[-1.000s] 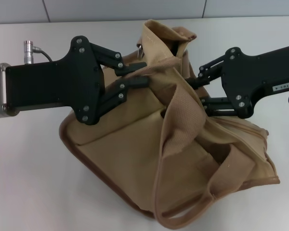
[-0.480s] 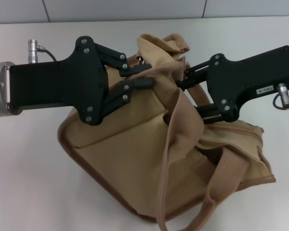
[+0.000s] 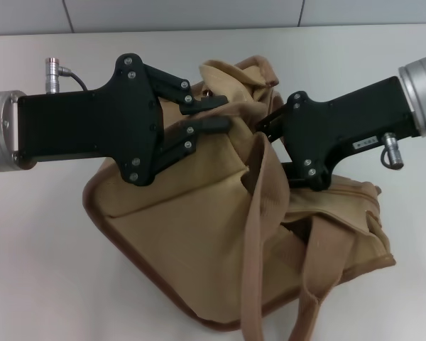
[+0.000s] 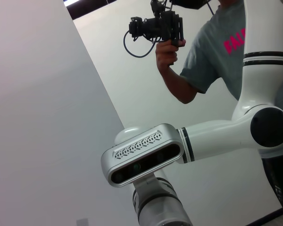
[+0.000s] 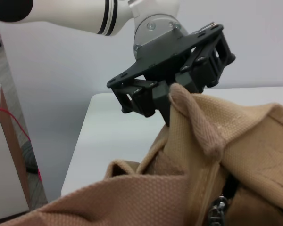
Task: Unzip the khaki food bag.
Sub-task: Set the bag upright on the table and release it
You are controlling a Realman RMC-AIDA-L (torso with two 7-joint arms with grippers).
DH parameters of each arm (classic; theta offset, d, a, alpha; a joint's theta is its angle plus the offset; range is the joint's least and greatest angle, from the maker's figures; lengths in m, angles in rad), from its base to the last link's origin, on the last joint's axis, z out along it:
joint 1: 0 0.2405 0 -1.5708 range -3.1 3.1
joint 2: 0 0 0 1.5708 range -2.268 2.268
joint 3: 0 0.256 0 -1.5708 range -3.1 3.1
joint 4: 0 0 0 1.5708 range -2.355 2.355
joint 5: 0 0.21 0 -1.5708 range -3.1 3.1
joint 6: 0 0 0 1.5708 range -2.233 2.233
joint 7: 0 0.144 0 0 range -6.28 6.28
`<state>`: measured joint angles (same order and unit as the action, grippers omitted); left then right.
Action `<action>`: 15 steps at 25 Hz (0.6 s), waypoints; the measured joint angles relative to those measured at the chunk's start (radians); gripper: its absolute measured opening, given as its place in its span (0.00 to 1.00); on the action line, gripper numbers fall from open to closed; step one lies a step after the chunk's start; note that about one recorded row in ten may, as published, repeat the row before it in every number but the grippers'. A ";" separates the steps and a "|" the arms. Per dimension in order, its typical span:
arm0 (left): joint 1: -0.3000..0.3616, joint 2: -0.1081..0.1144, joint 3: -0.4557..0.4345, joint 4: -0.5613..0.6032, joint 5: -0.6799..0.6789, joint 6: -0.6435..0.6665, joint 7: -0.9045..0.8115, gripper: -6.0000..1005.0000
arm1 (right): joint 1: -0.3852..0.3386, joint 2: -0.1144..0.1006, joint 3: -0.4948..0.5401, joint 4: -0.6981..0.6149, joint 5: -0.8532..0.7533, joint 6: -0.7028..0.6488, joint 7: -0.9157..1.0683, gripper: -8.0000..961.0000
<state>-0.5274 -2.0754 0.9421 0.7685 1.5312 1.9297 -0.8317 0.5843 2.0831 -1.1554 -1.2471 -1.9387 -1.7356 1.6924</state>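
On the white table (image 3: 42,234), the khaki food bag (image 3: 192,234) lies crumpled at the centre. From 9 o'clock the left gripper (image 3: 214,114) pinches a fold of the bag's upper edge. From 3 o'clock the right gripper (image 3: 270,145) reaches into the bag's top, and it is partly open.

Tan bag (image 3: 199,241), black hands, white table (image 3: 42,270)

The khaki food bag (image 3: 199,241) is set on the table (image 3: 42,270), slumped toward the near right. The left gripper (image 3: 214,114) is placed at the bag's far-left top edge — its fingers closed on a fold of fabric. The right gripper (image 3: 270,145) is positioned just right of it, at the bag's top; its fingertips are hidden by a raised handle (image 3: 266,206).
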 joint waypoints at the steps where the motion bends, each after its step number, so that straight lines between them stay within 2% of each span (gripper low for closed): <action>1: 0.000 0.000 0.001 0.000 0.000 0.000 0.000 0.09 | 0.000 0.000 -0.009 0.000 0.000 0.006 -0.001 0.51; 10: -0.002 0.000 0.004 0.000 0.000 -0.004 0.001 0.09 | -0.013 0.001 -0.007 -0.003 0.019 0.032 -0.028 0.14; 15: 0.003 0.001 0.004 0.000 -0.010 -0.005 0.003 0.09 | -0.033 0.001 -0.008 -0.024 0.028 0.035 -0.034 0.09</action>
<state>-0.5243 -2.0740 0.9465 0.7686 1.5208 1.9249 -0.8287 0.5513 2.0842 -1.1636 -1.2713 -1.9109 -1.7001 1.6587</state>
